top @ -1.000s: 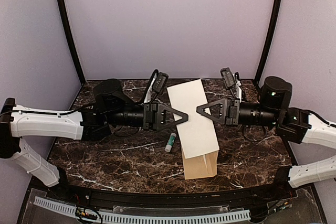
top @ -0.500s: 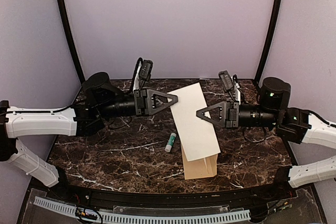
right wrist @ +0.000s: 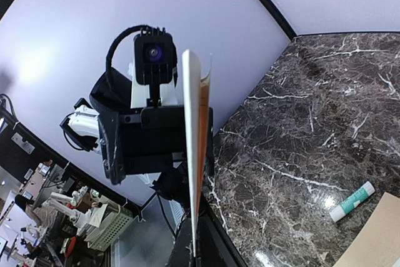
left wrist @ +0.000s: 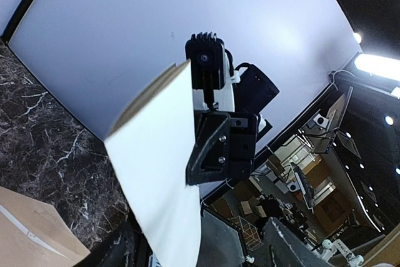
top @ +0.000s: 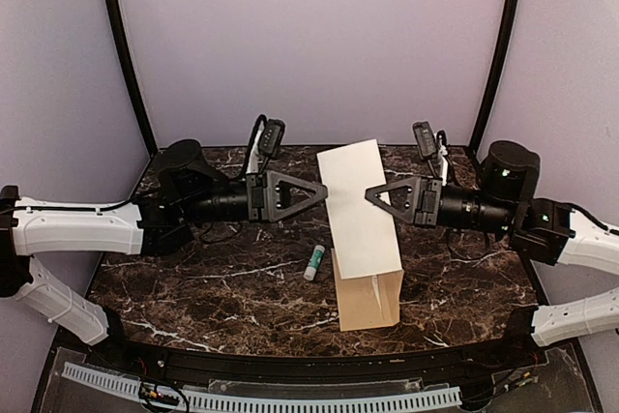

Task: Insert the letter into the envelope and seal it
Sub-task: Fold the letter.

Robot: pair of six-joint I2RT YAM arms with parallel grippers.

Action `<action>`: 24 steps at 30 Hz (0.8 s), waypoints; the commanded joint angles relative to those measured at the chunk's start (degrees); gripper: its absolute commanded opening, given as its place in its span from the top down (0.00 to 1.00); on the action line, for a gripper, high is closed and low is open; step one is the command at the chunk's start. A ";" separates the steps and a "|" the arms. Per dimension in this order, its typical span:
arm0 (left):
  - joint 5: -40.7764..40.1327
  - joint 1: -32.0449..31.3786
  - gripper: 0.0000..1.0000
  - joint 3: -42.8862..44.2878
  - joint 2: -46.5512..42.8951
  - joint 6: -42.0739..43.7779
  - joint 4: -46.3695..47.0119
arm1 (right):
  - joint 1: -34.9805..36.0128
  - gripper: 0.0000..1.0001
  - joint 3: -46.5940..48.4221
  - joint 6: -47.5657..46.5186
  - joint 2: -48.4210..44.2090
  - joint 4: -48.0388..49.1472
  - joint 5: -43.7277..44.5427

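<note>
So, right claw (top: 372, 196) is clamping the letter (top: 356, 210) at its right edge, tilting its low end onto the envelope (top: 372, 305) mouth; left claw (top: 322, 191) is hanging open beside the left edge. Sheet's likely handling light and floppy, so mid-edge pinching is looking safest.

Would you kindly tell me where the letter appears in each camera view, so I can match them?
Top external: the letter stands at centre, its lower end at the envelope.
Left wrist: broad white sheet, lower centre.
Right wrist: edge-on, a thin upright strip at centre.
Shared landmark: the envelope, bottom left in left wrist, bottom right in right wrist.
</note>
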 commanded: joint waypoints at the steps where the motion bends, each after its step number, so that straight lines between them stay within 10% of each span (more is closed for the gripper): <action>1: 3.09 -2.95 0.29 -1.30 0.51 0.33 1.79 | -0.31 1.00 2.14 -1.49 0.16 5.70 6.63; 24: 1.59 -7.99 0.95 -5.11 6.87 -5.80 11.68 | -0.74 1.00 2.52 -1.49 0.14 6.78 9.01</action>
